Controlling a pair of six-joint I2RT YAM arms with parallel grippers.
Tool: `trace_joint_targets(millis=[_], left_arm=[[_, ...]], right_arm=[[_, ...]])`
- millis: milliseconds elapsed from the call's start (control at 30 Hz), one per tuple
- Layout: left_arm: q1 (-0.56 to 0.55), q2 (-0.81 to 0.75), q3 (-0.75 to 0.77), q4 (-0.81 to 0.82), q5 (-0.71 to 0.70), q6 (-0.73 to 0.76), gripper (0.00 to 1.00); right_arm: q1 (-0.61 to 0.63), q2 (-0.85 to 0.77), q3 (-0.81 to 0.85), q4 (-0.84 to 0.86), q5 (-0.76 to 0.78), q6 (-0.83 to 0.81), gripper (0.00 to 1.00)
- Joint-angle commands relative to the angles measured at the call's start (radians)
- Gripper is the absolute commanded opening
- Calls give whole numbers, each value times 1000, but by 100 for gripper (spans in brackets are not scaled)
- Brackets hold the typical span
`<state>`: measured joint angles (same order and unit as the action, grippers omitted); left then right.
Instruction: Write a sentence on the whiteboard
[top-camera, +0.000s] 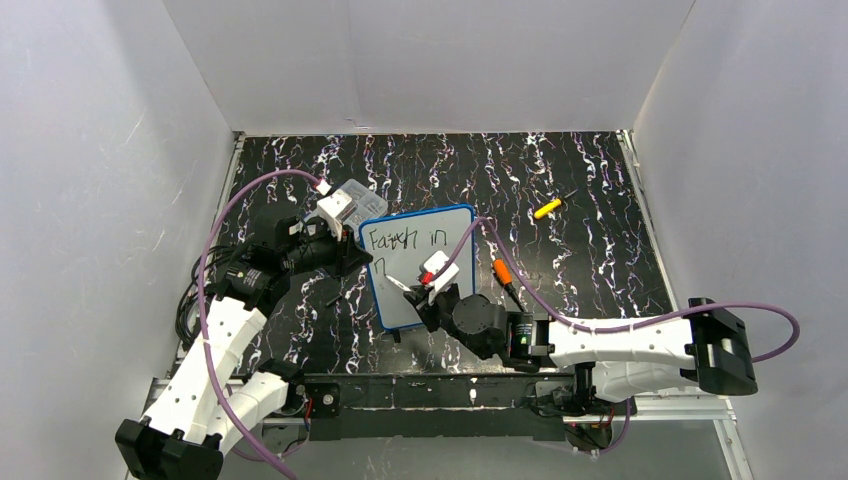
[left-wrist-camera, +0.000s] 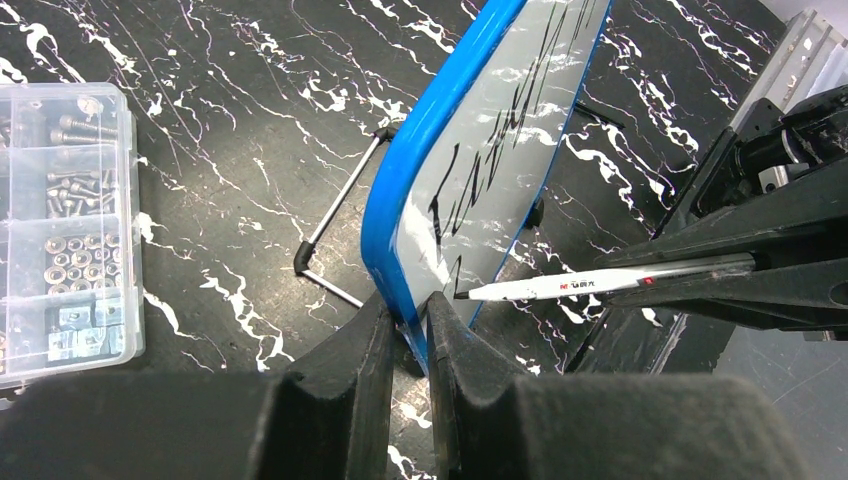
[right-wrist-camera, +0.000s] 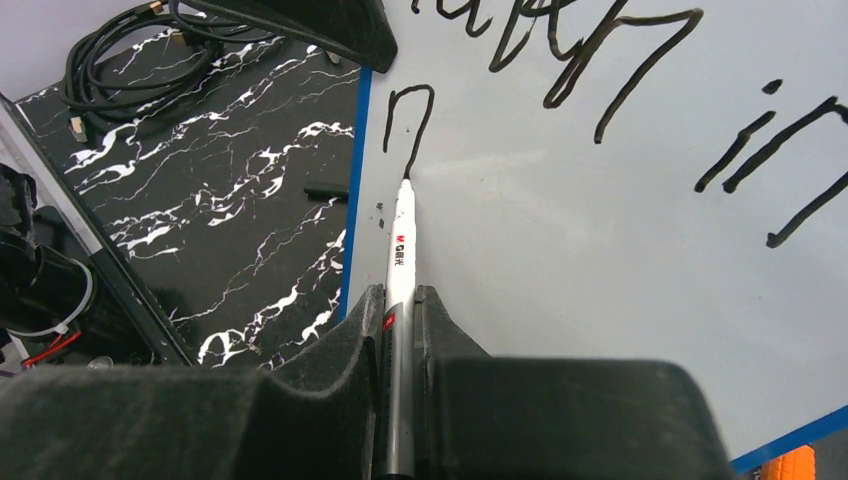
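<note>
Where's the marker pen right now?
In the right wrist view, the marker pen is clamped in the right end effector. Its tip touches the whiteboard near the left blue edge, where the second line of the sentence begins.

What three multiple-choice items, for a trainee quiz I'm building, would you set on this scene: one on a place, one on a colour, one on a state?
1. Where is the marker tip?
A) on the tabletop
B) on the board, under the first line, near its left edge
C) in the parts box

2. What colour is the board's frame?
A) red
B) green
C) blue

3. What is the left gripper doing?
A) clamping the board's edge
B) hanging open above the board
C) holding the marker

Answers:
1. B: the right wrist view shows the tip at a stroke below the first line.
2. C: the rim is blue in the left wrist view.
3. A: its fingers pinch the frame.
</note>
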<state>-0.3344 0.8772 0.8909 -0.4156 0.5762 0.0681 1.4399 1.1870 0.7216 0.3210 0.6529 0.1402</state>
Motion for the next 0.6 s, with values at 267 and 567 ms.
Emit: trace_joint_targets(millis=[267, 567], left_arm=[[-8, 11, -27, -61, -12, 27, 0], [-8, 12, -27, -61, -12, 26, 0]], right_arm=[[-6, -91, -42, 128, 20, -14, 1], [-6, -45, -15, 135, 41, -54, 1]])
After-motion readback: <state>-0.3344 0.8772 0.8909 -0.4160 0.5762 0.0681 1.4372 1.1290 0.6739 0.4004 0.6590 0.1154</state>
